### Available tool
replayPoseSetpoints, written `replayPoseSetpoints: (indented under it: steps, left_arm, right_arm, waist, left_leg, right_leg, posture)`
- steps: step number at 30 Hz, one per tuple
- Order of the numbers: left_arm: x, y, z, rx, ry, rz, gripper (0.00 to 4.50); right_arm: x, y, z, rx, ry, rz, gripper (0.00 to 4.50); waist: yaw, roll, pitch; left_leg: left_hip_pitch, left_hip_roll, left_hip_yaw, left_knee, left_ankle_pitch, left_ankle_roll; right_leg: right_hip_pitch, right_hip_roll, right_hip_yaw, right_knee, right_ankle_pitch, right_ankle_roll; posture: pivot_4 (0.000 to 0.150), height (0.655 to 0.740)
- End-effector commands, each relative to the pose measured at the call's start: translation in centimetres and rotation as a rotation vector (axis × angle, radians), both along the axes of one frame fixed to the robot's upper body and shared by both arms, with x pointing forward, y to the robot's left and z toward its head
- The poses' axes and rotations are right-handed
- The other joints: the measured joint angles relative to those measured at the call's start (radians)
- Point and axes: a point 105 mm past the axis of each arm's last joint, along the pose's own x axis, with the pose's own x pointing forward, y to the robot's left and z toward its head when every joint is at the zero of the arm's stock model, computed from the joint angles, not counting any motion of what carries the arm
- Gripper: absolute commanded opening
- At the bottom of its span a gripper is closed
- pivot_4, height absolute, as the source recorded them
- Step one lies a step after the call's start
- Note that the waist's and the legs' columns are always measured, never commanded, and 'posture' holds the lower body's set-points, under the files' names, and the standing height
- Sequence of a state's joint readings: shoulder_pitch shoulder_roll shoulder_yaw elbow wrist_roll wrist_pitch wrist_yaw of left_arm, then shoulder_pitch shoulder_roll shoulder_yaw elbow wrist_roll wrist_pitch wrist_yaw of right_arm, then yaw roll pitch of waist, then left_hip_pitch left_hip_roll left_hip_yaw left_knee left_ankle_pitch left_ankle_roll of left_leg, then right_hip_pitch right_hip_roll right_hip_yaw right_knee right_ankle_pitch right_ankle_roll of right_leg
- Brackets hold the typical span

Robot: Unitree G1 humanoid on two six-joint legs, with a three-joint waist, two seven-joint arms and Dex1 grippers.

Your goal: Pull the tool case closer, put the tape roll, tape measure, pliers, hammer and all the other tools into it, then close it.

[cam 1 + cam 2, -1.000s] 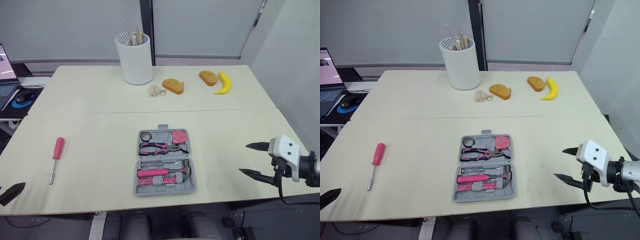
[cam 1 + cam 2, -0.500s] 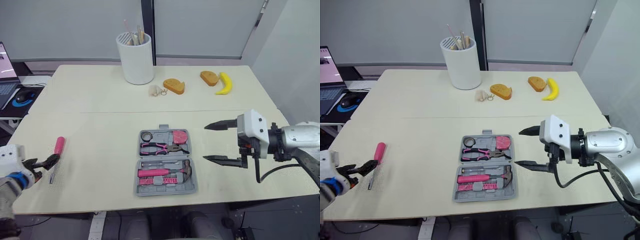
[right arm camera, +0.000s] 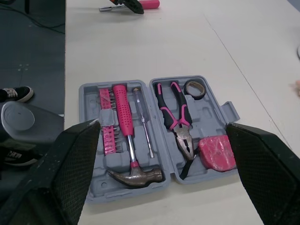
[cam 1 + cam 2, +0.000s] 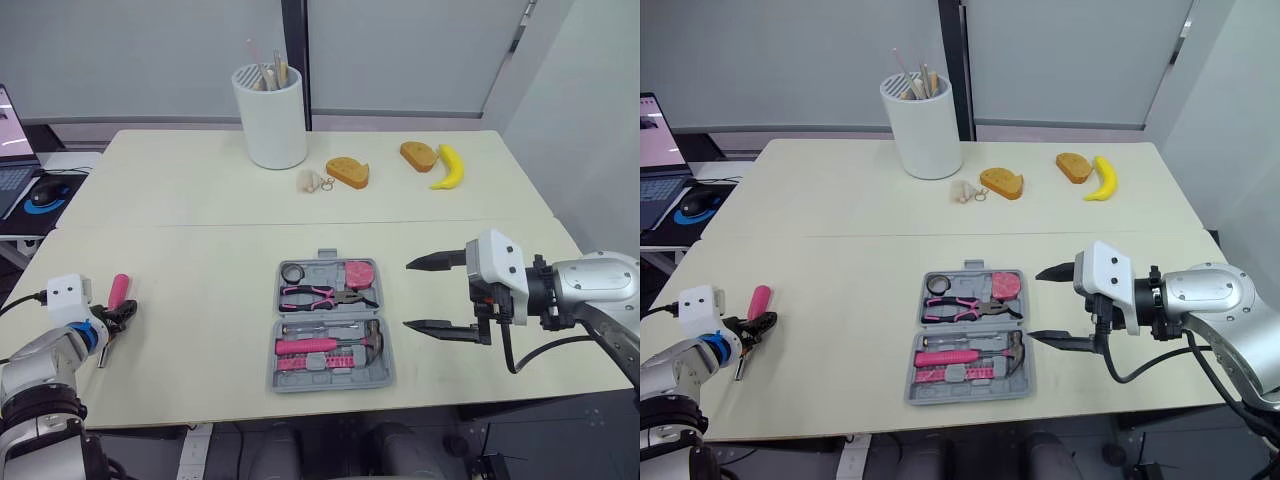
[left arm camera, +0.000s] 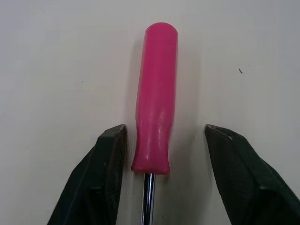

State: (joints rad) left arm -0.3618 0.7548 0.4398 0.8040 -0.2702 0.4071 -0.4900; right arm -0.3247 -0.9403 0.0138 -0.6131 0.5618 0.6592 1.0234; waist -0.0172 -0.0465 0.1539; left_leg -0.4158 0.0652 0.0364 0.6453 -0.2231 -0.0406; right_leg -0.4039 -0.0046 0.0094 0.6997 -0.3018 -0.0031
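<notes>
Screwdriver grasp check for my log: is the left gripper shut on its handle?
No, the left gripper is open, fingers spread either side of the screwdriver.

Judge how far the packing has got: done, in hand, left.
Done: tape roll, tape measure, pliers and hammer lie in the open case. In hand: the open left gripper straddles the screwdriver on the table, not gripping. Left: pack it, close the case.

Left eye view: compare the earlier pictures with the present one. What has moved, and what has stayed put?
The left gripper came in from the near-left edge of the table to the pink screwdriver. Its open fingers sit either side of the handle, not yet closed. The right gripper swung in from the right, open, to beside the tool case. Screwdriver and case stayed put.
</notes>
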Motion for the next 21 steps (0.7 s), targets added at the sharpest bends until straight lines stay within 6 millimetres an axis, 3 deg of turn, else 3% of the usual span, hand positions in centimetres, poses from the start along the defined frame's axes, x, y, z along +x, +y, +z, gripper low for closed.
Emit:
replayPoseSetpoints:
  steps: [1,4,10,16,19,21]
  left_arm:
    - [0.0,-0.5,-0.6,-0.007,0.013,-0.013,1.43]
    - [-0.2,-1.0,-0.7,-0.009,0.012,-0.043,0.57]
    - [-1.3,-3.7,0.2,-0.050,-0.028,-0.116,0.56]
    - [-3.7,-10.2,1.1,-0.070,-0.043,-0.242,0.56]
    - [-4.7,-15.4,0.9,-0.097,-0.038,-0.306,0.56]
    - [-4.7,-16.9,0.8,-0.098,-0.036,-0.300,0.56]
  right_arm:
    - [-0.3,-0.2,0.7,-0.016,-0.061,0.007,4.50]
    - [-0.4,-0.3,0.4,-0.019,-0.059,0.006,4.50]
    - [-0.6,-0.6,0.1,-0.025,-0.058,0.003,4.50]
    - [-0.7,-0.7,-0.4,-0.030,-0.044,0.014,4.50]
    - [-0.6,-0.6,-0.6,-0.035,-0.041,0.035,4.50]
    - [-0.5,-0.5,-0.6,-0.038,-0.042,0.042,4.50]
  waist:
    - [0.001,0.000,0.000]
    - [0.002,0.000,0.000]
    - [0.001,0.000,0.000]
    - [0.000,0.000,0.000]
    - [0.003,0.000,0.000]
    - [0.007,0.000,0.000]
  left_leg:
    - [0.000,0.000,0.000,0.000,0.000,0.000]
    - [0.000,0.000,0.000,0.000,0.000,0.000]
    - [0.000,0.001,0.000,0.000,0.000,0.000]
    - [0.000,0.000,0.000,0.000,0.000,0.000]
    - [0.000,0.000,-0.001,0.000,0.000,0.000]
    - [0.001,-0.001,-0.001,0.001,0.000,0.000]
  right_leg:
    - [0.000,0.000,0.000,0.000,0.000,0.000]
    - [0.000,0.000,0.000,0.000,0.000,0.000]
    - [0.000,-0.001,0.000,0.000,0.000,0.000]
    - [0.001,-0.003,0.001,0.000,0.000,0.000]
    - [0.001,-0.003,0.000,0.000,0.000,0.001]
    - [0.002,-0.003,0.001,0.000,0.001,0.002]
  posture:
    - [0.150,0.7337]
    - [0.150,0.7337]
    - [0.150,0.7337]
    - [0.150,0.7337]
    - [0.150,0.7337]
    - [0.150,0.7337]
